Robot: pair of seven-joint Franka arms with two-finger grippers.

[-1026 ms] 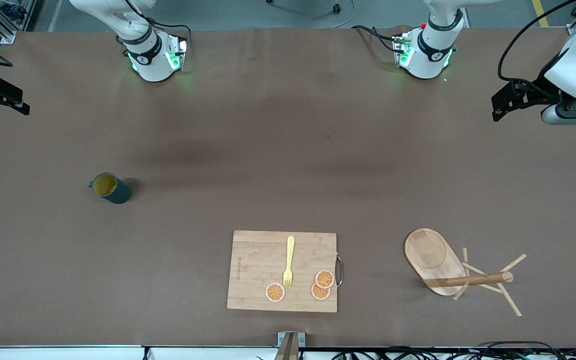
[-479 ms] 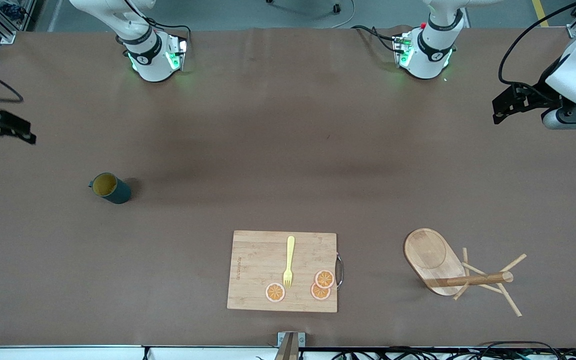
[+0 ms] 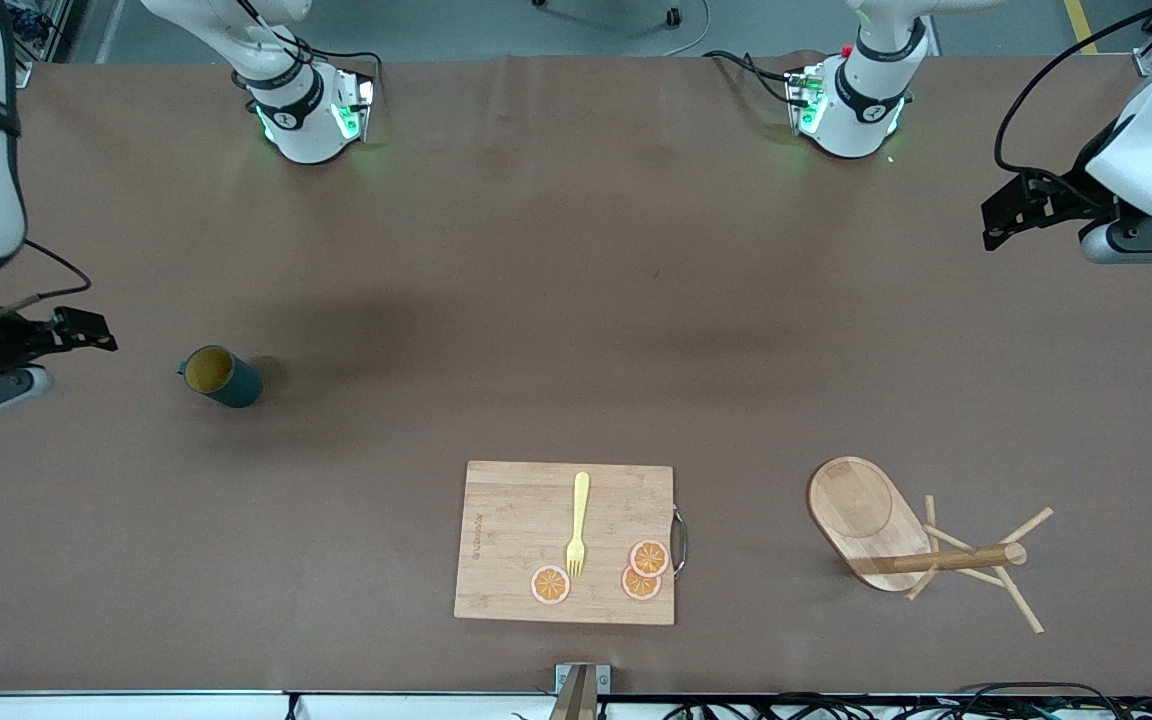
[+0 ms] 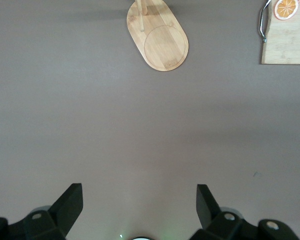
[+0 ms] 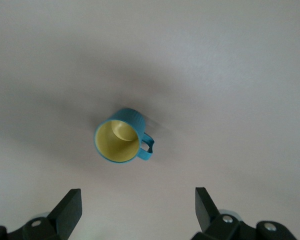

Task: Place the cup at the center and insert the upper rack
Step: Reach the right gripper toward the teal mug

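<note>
The dark teal cup [image 3: 221, 375] with a yellow inside stands upright on the brown table toward the right arm's end. It also shows in the right wrist view [image 5: 121, 141], handle visible. My right gripper [image 3: 86, 335] is open and empty over the bare table beside the cup, at the table's end. In its wrist view the gripper [image 5: 137, 200] is apart from the cup. The wooden mug tree [image 3: 896, 540] stands upright toward the left arm's end, and its oval base [image 4: 159, 37] shows in the left wrist view. My left gripper [image 3: 1008, 215] [image 4: 140, 197] is open and empty, over bare table.
A bamboo cutting board [image 3: 496, 540] lies between the cup and the mug tree, near the table's front edge. It carries a yellow fork [image 3: 577, 522] and three orange slices [image 3: 649, 557]. Its corner [image 4: 287, 45] shows in the left wrist view.
My right gripper has moved across the table's end to a spot beside the cup. The left gripper has barely shifted. The cup and mug tree have not moved.
</note>
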